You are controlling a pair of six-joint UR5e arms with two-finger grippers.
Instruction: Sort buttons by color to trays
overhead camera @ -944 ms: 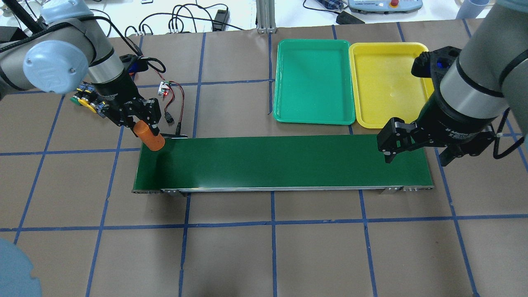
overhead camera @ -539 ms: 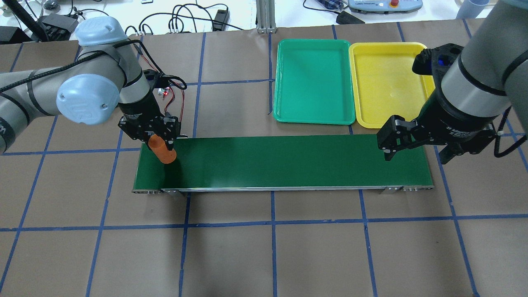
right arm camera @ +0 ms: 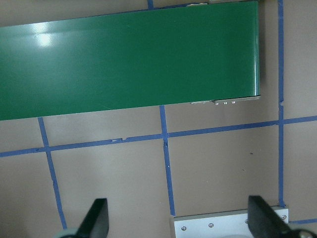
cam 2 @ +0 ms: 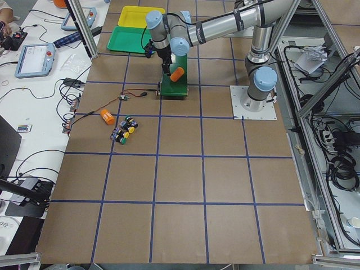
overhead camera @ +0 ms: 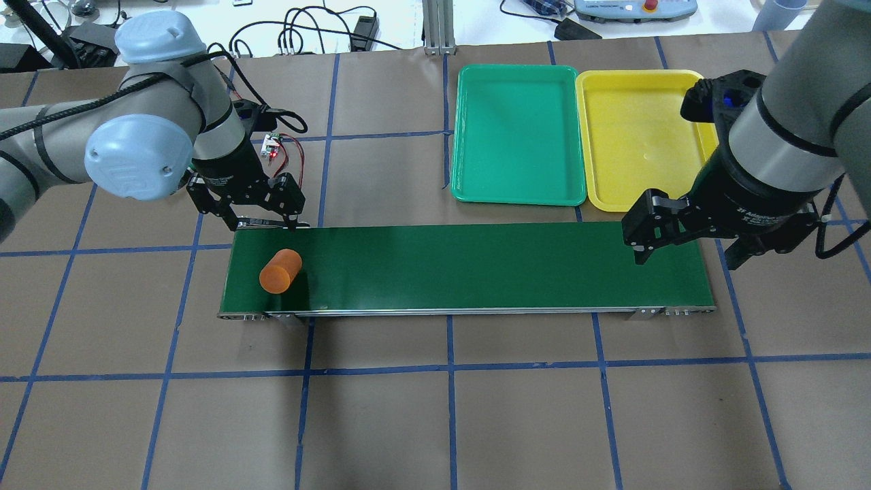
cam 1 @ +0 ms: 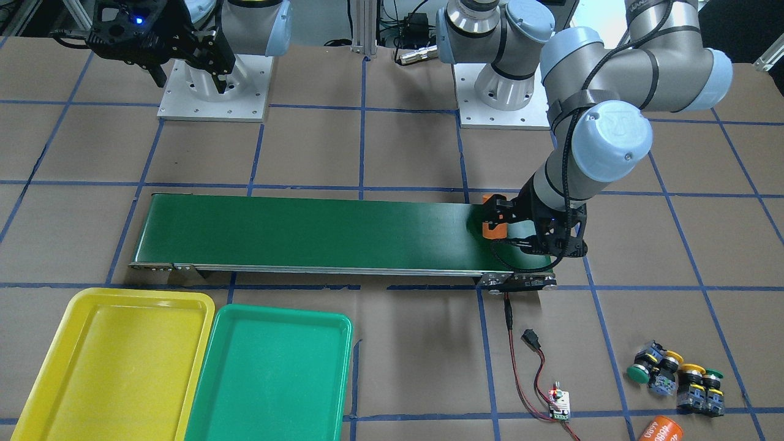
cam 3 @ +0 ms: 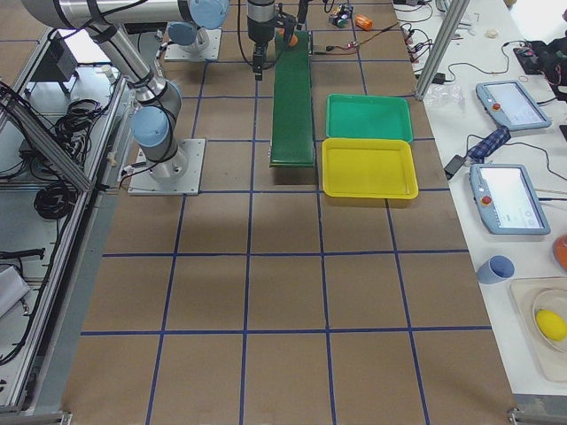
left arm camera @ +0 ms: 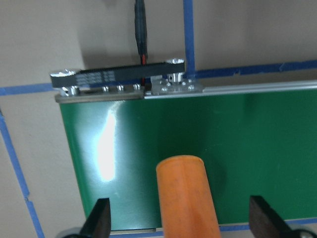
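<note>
Though hidden overhead, buttons (cam 1: pixel 695 384) plain from the front, seemingly four.

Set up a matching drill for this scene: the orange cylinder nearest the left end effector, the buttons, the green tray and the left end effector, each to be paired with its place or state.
Things:
1. orange cylinder
2. buttons
3. green tray
4. left end effector

Places or states:
A. open, gripping nothing
B. on the conveyor belt, near one end
C. bunched together on the table, off the belt
D. empty, right beside the yellow tray

Pairs: 1-B, 2-C, 3-D, 4-A
</note>
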